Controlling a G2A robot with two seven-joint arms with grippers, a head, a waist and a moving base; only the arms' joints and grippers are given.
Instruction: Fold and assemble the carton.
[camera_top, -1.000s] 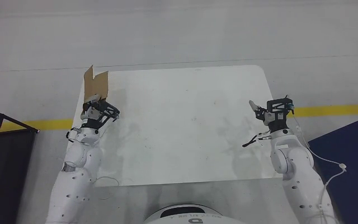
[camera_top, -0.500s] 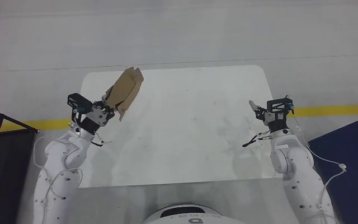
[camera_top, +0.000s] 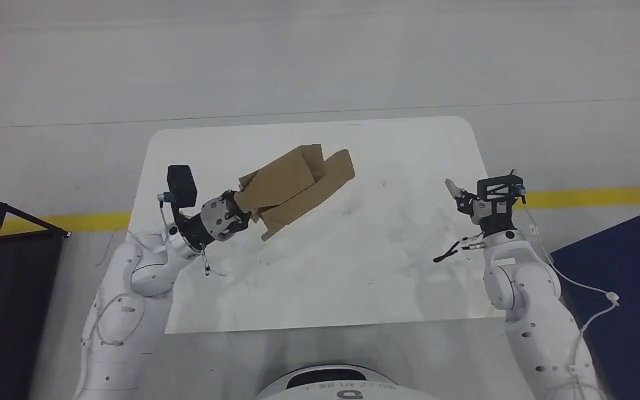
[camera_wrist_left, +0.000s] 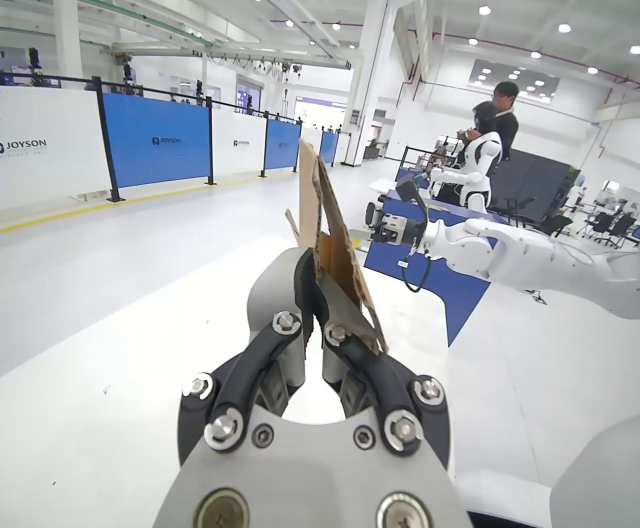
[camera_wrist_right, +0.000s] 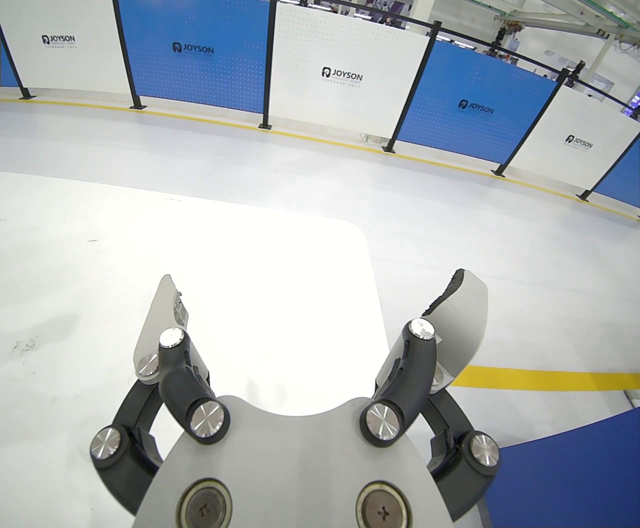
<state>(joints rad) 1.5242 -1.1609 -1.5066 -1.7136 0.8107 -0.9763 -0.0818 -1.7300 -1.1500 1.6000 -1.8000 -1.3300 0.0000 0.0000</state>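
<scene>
Left jaws first: they're clamped together on the carton (camera_wrist_left: 330, 225), with one grey finger (camera_wrist_left: 275, 290) pressed flat against the brown board. The carton's near edge is pinched right between them. In the left wrist view the board stands on edge and rises straight out of the grip, its corrugated layers lying close together.

From above, the carton (camera_top: 297, 188) runs out from those jaws at a slant towards the middle and far side of the worktop (camera_top: 400, 270). It's mostly flattened, with flaps sticking out at its far end. It sits over the left half of the worktop; whether it touches the surface, I can't tell.

Over to the right jaws: they're spread wide apart with nothing between them. They're poised at the right edge of the worktop (camera_wrist_right: 250, 260), well apart from the carton. Beyond that edge a yellow floor line (camera_wrist_right: 540, 377) runs past.
</scene>
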